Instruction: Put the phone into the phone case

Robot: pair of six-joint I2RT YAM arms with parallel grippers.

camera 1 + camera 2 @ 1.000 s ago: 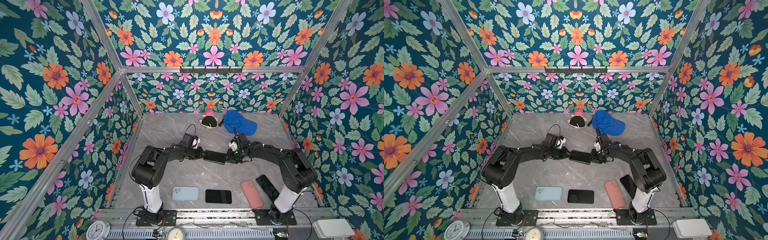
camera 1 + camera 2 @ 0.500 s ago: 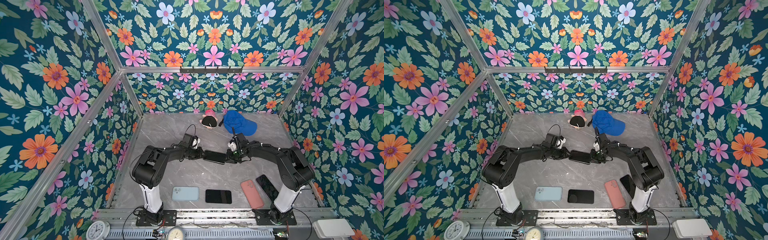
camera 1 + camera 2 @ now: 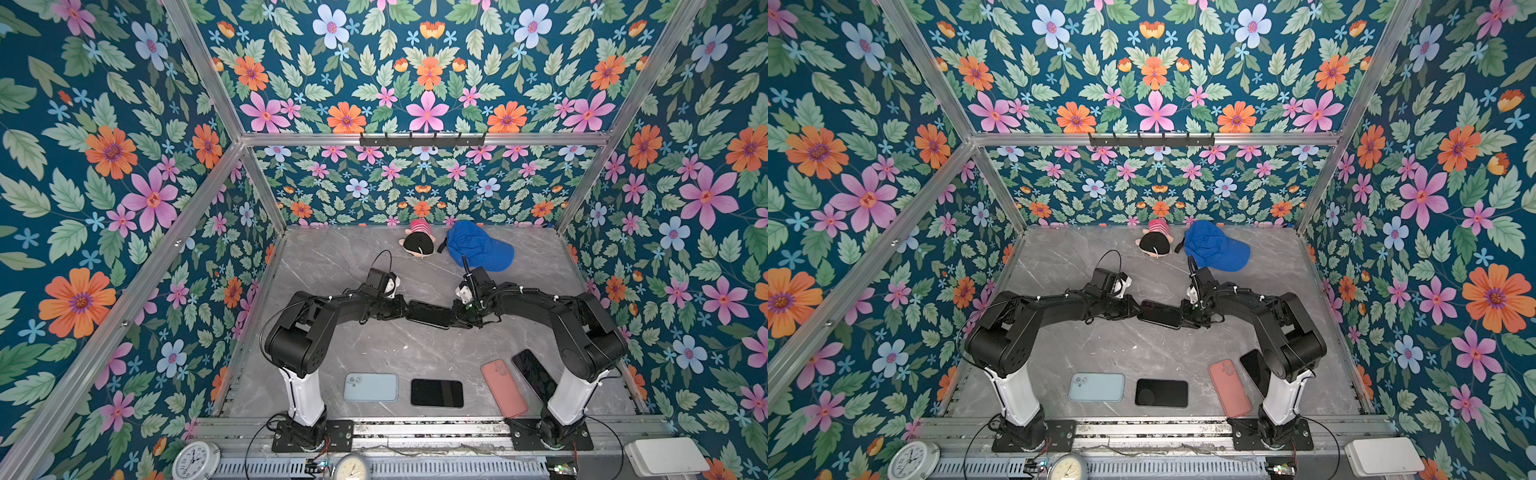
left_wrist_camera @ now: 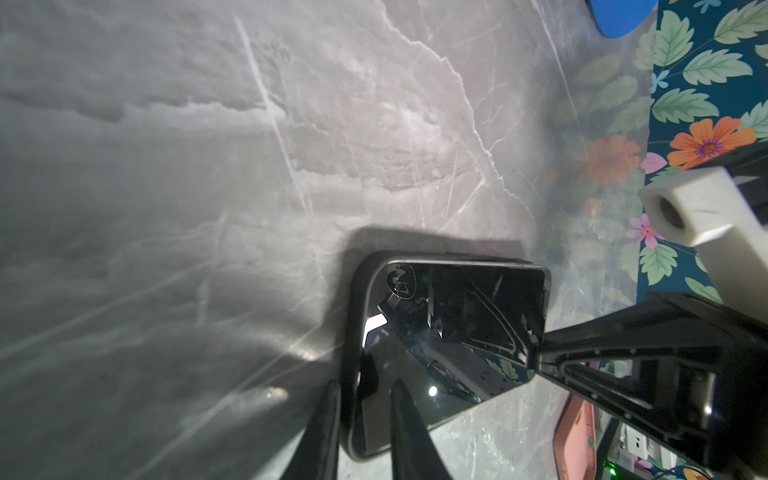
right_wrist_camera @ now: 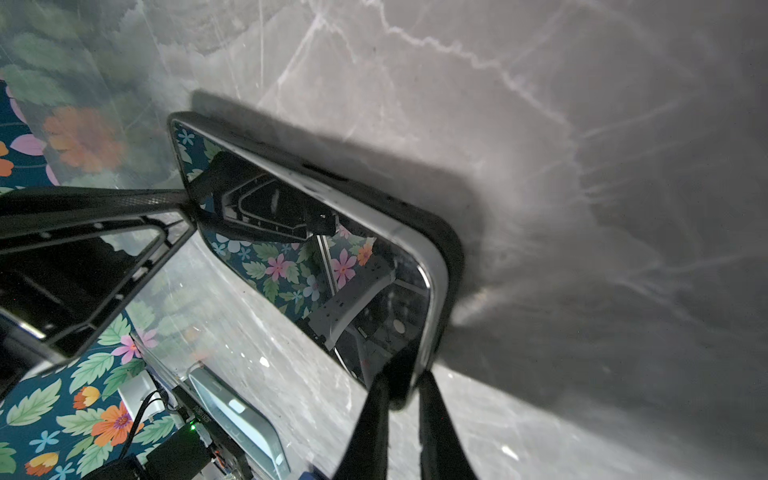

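Evenly lit above; wrist views dim, phone [image 5: 316,266] mirror-glossy, shadowed.

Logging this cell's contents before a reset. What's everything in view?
phone: 1, black, centre of table, resting in case
case: 1, black, under that phone
spare phones or cases: 4, light blue, black, pink, black, table front
cap: 1, blue, table back
plush toy: 1, black-pink, beside cap
clocks: 2, white, below table edge
box: 1, white, front right corner
hook rail: 1, black, back wall
left hand: 1, black, straddling case edge
right hand: 1, black, gripping phone end
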